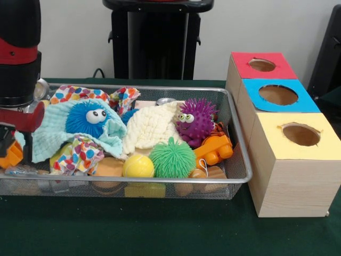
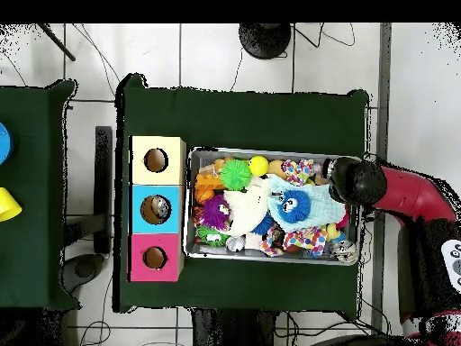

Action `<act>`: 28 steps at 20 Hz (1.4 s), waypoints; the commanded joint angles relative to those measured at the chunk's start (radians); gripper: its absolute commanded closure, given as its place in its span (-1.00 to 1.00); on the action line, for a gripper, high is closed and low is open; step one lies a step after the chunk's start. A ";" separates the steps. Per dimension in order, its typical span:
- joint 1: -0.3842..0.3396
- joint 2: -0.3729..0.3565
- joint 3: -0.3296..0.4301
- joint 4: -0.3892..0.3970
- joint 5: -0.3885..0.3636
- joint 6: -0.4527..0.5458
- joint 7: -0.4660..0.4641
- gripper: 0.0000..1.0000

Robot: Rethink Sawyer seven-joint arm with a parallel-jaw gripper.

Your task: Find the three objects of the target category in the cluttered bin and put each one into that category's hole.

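Searching the wire bin [image 1: 241, 160] is the step in hand, and it is best done by first settling which category is wanted, since the task sentence does not name it. The arm stands over the bin's end opposite the boxes; its gripper [image 1: 11, 140] is only partly visible at the picture's edge, and though it is open, whether it is holding anything cannot be told. Likely candidates (a judgement only) are the three spiky toys: the blue one [image 1: 87, 119] nested in a pale blue cloth [image 1: 50, 141], the purple one [image 1: 196, 120] and the green one [image 1: 172, 158]. Lift one item at a time, clear of the cloths, then carry it across to the three boxes standing just beside the bin: red box [image 1: 264, 66], blue box [image 1: 277, 95], yellow box [image 1: 300, 135]. The front view shows the toys' height and how cloth drapes them. The overhead view [image 2: 358, 180] shows the arm's place over the bin's end, and something inside the blue hole [image 2: 157, 209], unseen from the front.
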 commanded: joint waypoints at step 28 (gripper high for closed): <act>-0.100 0.051 0.232 0.023 -0.168 0.055 -0.245 1.00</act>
